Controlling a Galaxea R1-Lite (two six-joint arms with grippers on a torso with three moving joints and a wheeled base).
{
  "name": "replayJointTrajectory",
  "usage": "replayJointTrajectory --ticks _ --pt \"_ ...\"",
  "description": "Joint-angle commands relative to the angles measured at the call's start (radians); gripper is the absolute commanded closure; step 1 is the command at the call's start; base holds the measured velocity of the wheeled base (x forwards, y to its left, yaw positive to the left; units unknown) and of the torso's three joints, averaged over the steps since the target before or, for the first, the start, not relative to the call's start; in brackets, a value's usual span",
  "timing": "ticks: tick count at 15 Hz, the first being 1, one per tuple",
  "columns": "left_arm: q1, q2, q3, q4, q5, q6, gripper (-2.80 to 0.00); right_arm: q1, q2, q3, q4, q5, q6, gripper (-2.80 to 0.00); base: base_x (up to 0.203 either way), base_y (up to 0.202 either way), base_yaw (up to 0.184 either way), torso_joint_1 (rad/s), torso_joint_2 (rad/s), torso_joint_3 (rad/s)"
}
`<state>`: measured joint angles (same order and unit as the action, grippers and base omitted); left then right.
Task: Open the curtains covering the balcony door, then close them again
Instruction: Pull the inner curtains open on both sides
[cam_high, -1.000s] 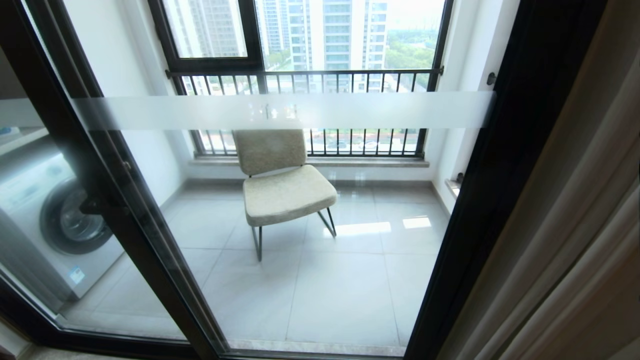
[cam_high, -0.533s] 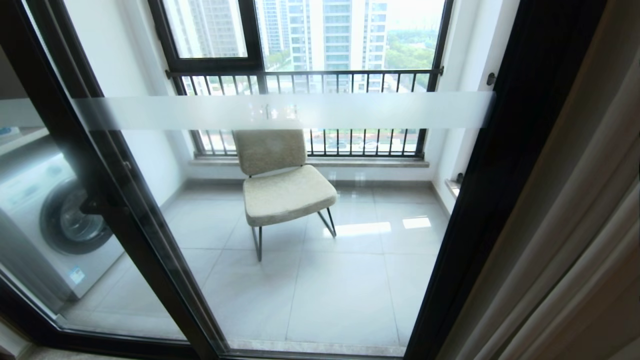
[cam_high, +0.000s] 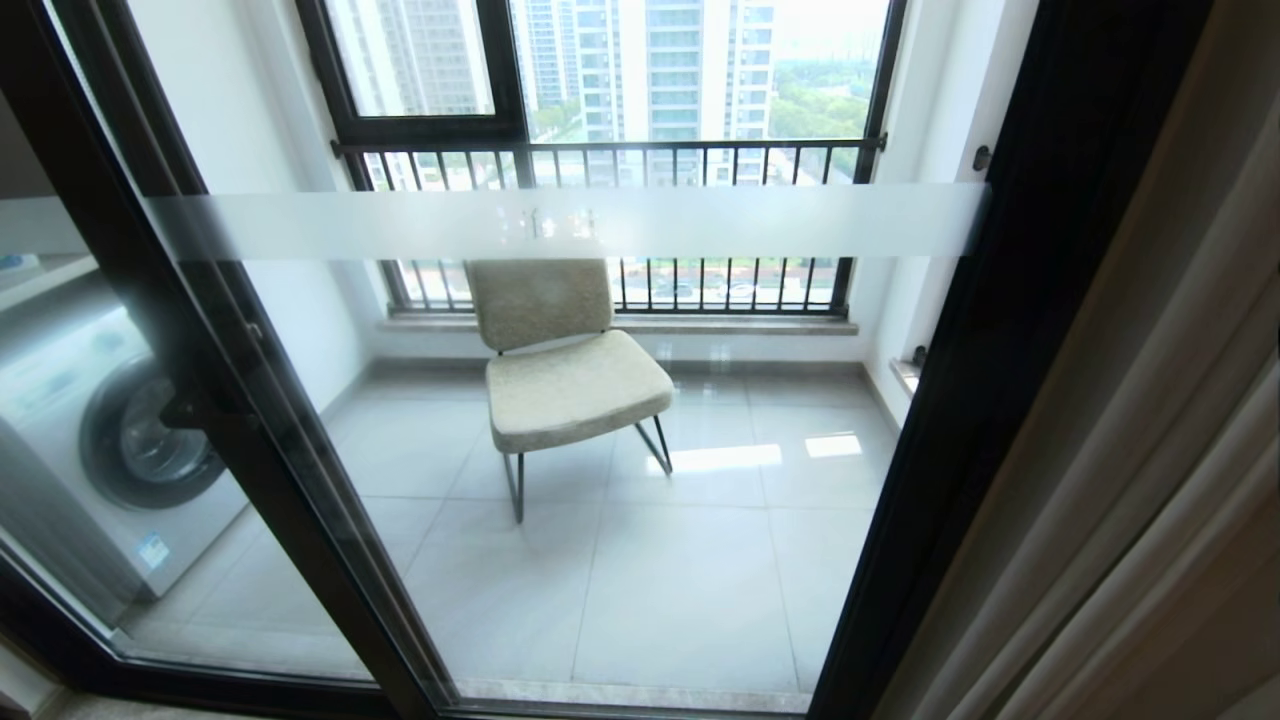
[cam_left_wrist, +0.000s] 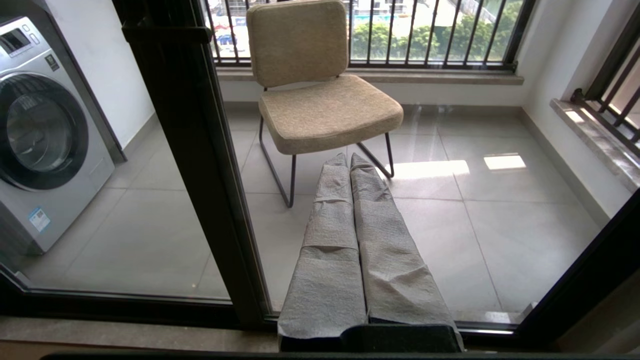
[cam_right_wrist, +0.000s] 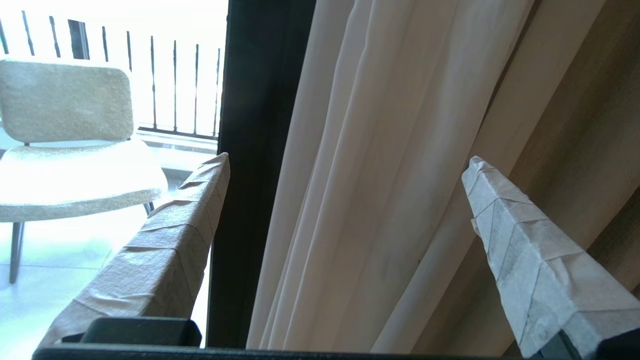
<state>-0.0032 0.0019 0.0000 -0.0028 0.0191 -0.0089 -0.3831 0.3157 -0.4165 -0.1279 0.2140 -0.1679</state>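
Note:
The curtains (cam_high: 1130, 420) hang bunched at the right edge of the head view, beige drapes with white sheers (cam_right_wrist: 360, 175) in front. The balcony door (cam_high: 600, 400) stands uncovered: clear glass in a thick black frame (cam_high: 980, 330) with a frosted white band (cam_high: 560, 222). My right gripper (cam_right_wrist: 345, 165) is open, its wrapped fingers (cam_right_wrist: 175, 235) spread wide before the sheer folds and the frame, apart from the cloth. My left gripper (cam_left_wrist: 349, 161) is shut on nothing, pointing low at the glass. Neither arm shows in the head view.
On the balcony behind the glass a beige chair (cam_high: 560, 370) stands on a tiled floor. A washing machine (cam_high: 110, 440) is at the left. A black-framed window with a barred railing (cam_high: 610, 160) closes the far side. The door's middle post (cam_high: 250, 400) runs diagonally.
Nothing has visibly changed in the head view over the last second.

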Motion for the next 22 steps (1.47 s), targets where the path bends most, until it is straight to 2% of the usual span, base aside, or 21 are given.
replayJointTrajectory --ticks 1,2,3,5,9,13,16,18,22 --pt "0.000 0.000 0.000 0.000 0.001 0.000 0.00 0.109 -0.032 0.010 0.002 -0.043 -0.012 -2.80 0.000 0.000 0.000 0.000 0.00 0.000" --pt "0.000 0.000 0.000 0.000 0.001 0.000 0.00 0.164 -0.032 0.015 0.002 -0.083 -0.029 -2.80 0.000 0.000 0.000 0.000 0.00 0.000" --pt "0.000 0.000 0.000 0.000 0.001 0.000 0.00 0.205 -0.031 0.022 0.002 -0.117 -0.040 0.00 0.000 0.000 0.000 0.000 0.00 0.000" --pt "0.000 0.000 0.000 0.000 0.001 0.000 0.00 0.278 -0.031 0.043 0.003 -0.147 -0.045 0.00 0.000 0.000 0.000 0.000 0.00 0.000" --pt "0.000 0.000 0.000 0.000 0.001 0.000 0.00 0.388 -0.110 0.154 0.006 -0.148 -0.042 0.00 0.000 0.000 0.000 0.000 0.00 0.000" --pt "0.000 0.000 0.000 0.000 0.001 0.000 0.00 0.396 -0.164 0.277 0.004 -0.148 0.028 0.00 0.000 0.000 0.000 0.000 0.00 0.000" --pt "0.000 0.000 0.000 0.000 0.001 0.000 0.00 0.391 -0.299 0.341 0.056 -0.147 0.029 0.00 0.000 0.000 0.000 0.000 0.00 0.000" --pt "0.000 0.000 0.000 -0.001 0.001 0.000 0.00 0.389 -0.316 0.398 0.084 -0.148 0.033 0.00 0.000 0.000 0.000 0.000 0.00 0.000" --pt "0.000 0.000 0.000 0.000 0.001 0.000 0.00 0.389 -0.316 0.413 0.142 -0.150 0.064 0.00 0.000 0.000 0.000 0.000 0.00 0.000"
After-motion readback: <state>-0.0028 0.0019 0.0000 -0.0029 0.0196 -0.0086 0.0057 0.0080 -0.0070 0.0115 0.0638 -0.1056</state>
